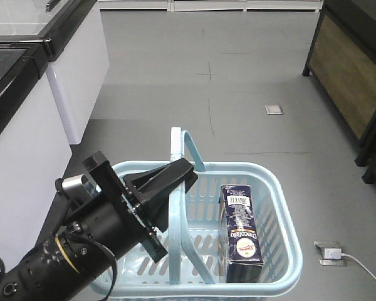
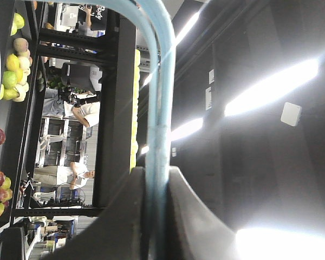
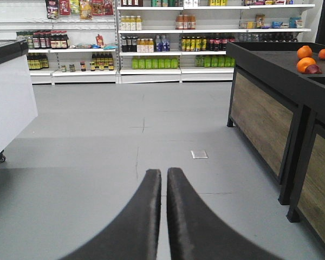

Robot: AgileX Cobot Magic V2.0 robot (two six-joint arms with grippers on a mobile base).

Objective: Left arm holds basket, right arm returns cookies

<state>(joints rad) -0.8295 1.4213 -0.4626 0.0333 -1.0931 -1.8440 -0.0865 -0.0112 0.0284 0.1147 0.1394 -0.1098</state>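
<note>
The light blue basket (image 1: pixel 277 191) hangs low in the front view, held by one of its loop handles (image 1: pixel 175 207). My left gripper (image 1: pixel 178 177) is shut on that handle, and in the left wrist view the blue handle (image 2: pixel 160 81) runs straight up from between the left gripper's (image 2: pixel 156 172) black fingers. The cookies (image 1: pixel 240 235), a dark navy box with its barcode end up, stand upright inside the basket at its right side. My right gripper (image 3: pixel 163 172) is shut with nothing in it, pointing over bare grey floor; it does not show in the front view.
White freezer cabinets (image 1: pixel 25 119) line the left side. Dark wood-panelled display stands (image 1: pixel 351 69) are on the right, one carrying oranges (image 3: pixel 306 57). Stocked shelves (image 3: pixel 151 49) fill the far wall. A floor socket with a white cable (image 1: pixel 332 254) lies beside the basket.
</note>
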